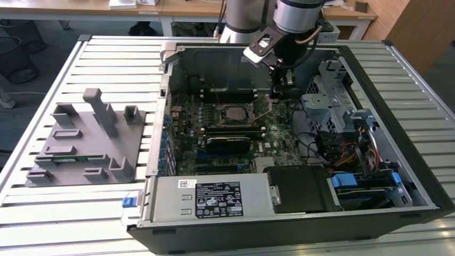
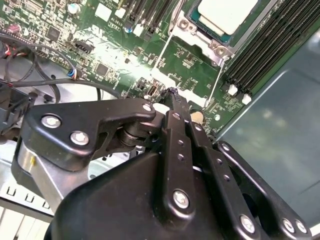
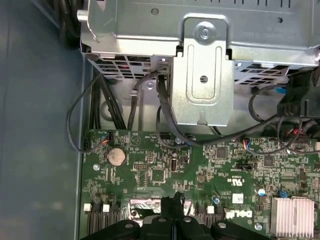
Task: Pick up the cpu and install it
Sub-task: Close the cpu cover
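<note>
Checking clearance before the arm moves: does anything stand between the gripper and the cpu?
Nothing bulky. In the second wrist view the cpu sits inside the socket frame; the gripper hangs over the motherboard beside it. Only that frame's edge and a thin wire lever lie between them.

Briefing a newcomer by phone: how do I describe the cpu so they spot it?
Look inside the open computer case, at the green motherboard. Near its middle the cpu lies in a metal-framed socket: a flat silvery square, unlike the long black memory slots alongside.
</note>
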You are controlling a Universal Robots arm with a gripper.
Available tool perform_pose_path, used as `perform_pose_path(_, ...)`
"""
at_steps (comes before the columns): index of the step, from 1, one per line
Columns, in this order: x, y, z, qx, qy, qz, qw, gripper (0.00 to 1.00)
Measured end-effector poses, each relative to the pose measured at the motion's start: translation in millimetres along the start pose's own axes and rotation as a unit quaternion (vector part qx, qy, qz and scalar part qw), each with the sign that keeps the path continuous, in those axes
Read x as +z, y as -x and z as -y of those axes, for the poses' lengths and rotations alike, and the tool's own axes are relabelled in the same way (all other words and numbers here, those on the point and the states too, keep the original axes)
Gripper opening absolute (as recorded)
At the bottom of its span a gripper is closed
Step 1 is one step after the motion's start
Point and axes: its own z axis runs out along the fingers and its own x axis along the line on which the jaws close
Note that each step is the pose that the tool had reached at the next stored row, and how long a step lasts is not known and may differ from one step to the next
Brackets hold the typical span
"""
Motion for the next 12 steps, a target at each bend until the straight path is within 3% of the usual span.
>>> perform_pose_path(12,8.0,-3.1,-6.0,-0.003,-0.0001,0.0,1.0,0.11)
